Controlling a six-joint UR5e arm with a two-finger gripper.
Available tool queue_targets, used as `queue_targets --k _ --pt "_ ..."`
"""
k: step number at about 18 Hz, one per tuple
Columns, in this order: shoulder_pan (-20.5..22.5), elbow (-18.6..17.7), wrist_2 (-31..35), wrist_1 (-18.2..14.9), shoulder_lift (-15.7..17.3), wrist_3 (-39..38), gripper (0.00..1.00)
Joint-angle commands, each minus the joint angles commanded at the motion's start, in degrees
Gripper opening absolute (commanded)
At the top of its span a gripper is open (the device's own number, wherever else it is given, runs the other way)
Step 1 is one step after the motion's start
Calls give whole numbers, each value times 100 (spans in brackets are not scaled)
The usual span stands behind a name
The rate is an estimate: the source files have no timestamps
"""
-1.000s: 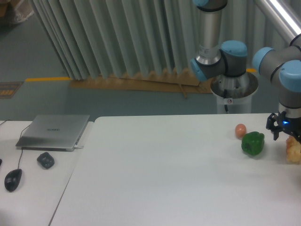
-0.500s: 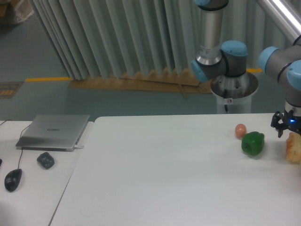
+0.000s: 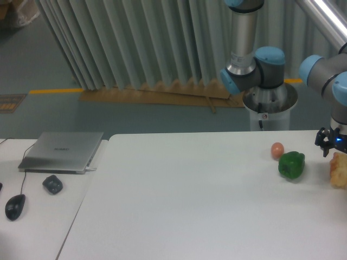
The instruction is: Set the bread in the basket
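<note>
Look at the bread [image 3: 339,169] first. It sits on the table [image 3: 190,206], close to the green pepper [image 3: 291,164], on the side away from the laptop, and the picture edge cuts part of it off. It looks like it is in the same spot as a second ago.

What changed is the end effector [image 3: 332,145]. A second ago it was nearer the green pepper, and it has since slid away from the pepper and up a little. Now it sits right above the bread, at the bread's top edge. You cannot tell if its fingers are apart or together, because they are small, dark and half out of view.

So the bread is probably not held yet. You still need to grab it. No basket shows anywhere here, so you cannot see where to carry it.

The little orange-pink ball [image 3: 277,150] sits just behind the pepper, apart from the bread.
</note>
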Motion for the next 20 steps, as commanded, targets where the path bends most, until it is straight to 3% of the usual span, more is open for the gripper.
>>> queue_targets --k 20 --pt "-18 44 475 44 -369 290 100"
